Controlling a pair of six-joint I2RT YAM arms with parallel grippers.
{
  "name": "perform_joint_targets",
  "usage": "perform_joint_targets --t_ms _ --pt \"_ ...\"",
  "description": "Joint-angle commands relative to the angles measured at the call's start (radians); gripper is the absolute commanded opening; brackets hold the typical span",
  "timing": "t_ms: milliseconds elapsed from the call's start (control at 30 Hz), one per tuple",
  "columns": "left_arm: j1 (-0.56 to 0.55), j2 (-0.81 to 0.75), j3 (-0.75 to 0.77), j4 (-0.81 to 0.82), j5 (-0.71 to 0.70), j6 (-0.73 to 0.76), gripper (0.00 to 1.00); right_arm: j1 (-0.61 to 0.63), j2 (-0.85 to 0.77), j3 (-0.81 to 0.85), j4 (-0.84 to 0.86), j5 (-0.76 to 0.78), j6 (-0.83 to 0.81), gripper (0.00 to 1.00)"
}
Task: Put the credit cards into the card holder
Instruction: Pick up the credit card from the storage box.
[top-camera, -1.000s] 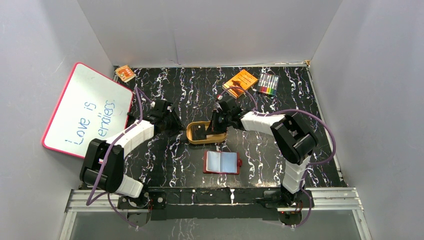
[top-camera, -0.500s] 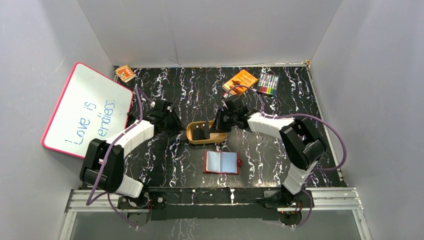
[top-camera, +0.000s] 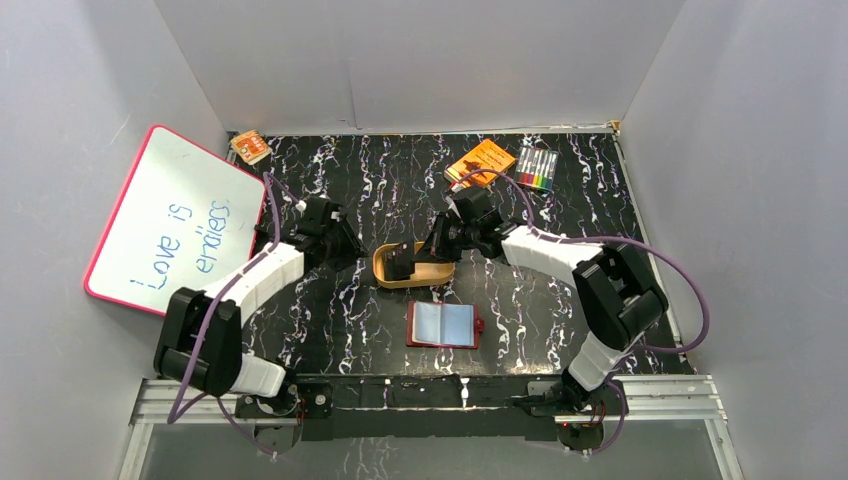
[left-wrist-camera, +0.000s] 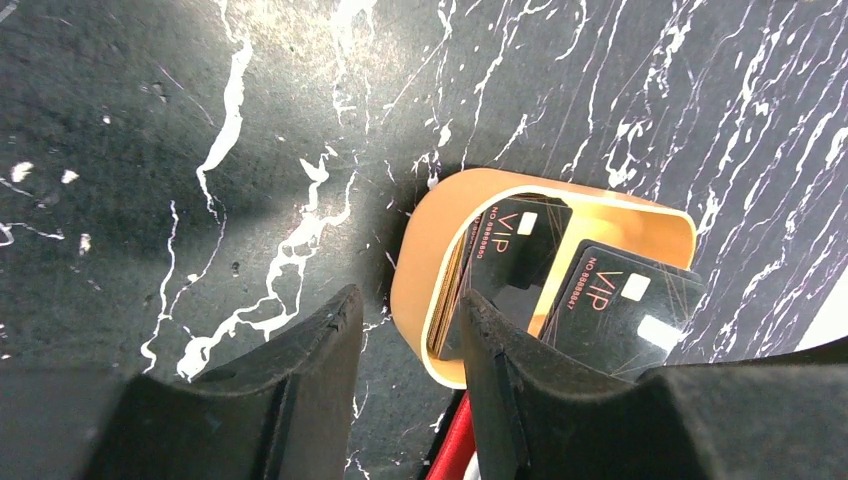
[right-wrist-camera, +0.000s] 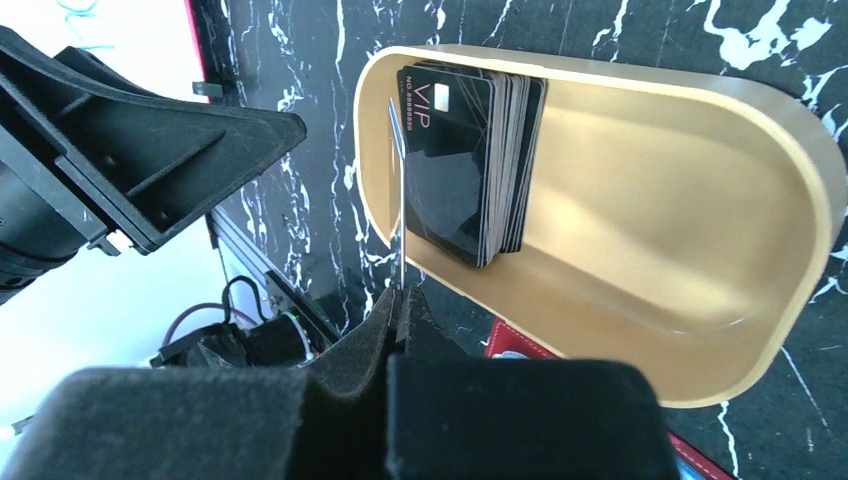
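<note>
**One card pinched and coming clear of the tray**

Top external: the right gripper (top-camera: 428, 250) is reaching over the tan tray (top-camera: 430, 281), where the stack of credit cards (top-camera: 400, 263) is standing at the left end. The card holder (top-camera: 442, 324) is lying open, pale pockets up, near the tray on the side toward the arm bases. The left gripper (top-camera: 345, 247) is hovering just beside the tray's left end.

Left wrist: the left gripper's jaws are standing partly apart and gripping nothing. The tray's end wall is showing between them, though I cannot tell whether they are touching it.

Right wrist: the right gripper's jaws are pressing together on the lower edge of a single card (right-wrist-camera: 397, 180), which is standing upright and edge-on just beside the stack.

The step in hand is probably carrying this card to the holder. It calls for raising the card straight until it is clearing the rim, so it is not dragging its neighbours. Then it should be tilted flat and fed edge-first into a pocket mouth.
</note>
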Motion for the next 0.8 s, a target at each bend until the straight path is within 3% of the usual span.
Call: perform_joint_targets --t_ms 0,200,300,400,600,767 --pt "0.001 -0.101 0.025 -0.043 -0.091 -0.021 0.39 -0.004 -0.057 0.002 0.010 -0.029 0.051 0.00" --pt "0.005 -0.263 0.027 -0.087 -0.164 -0.053 0.44 -0.016 -0.165 -0.035 -0.044 -0.069 0.101 0.00" --pt "0.008 -0.360 0.020 -0.072 -0.097 -0.061 0.59 -0.036 -0.254 -0.083 -0.048 -0.119 0.161 0.00" --pt "0.009 -0.440 -0.016 0.010 0.081 -0.096 0.69 -0.056 -0.349 -0.136 -0.038 -0.161 0.238 0.00" --pt "0.008 -0.497 -0.166 0.402 0.496 -0.280 0.73 -0.063 -0.491 -0.197 -0.002 -0.218 0.345 0.00" --pt "0.008 -0.485 -0.252 0.686 0.656 -0.408 0.76 -0.063 -0.547 -0.203 -0.019 -0.217 0.325 0.00"
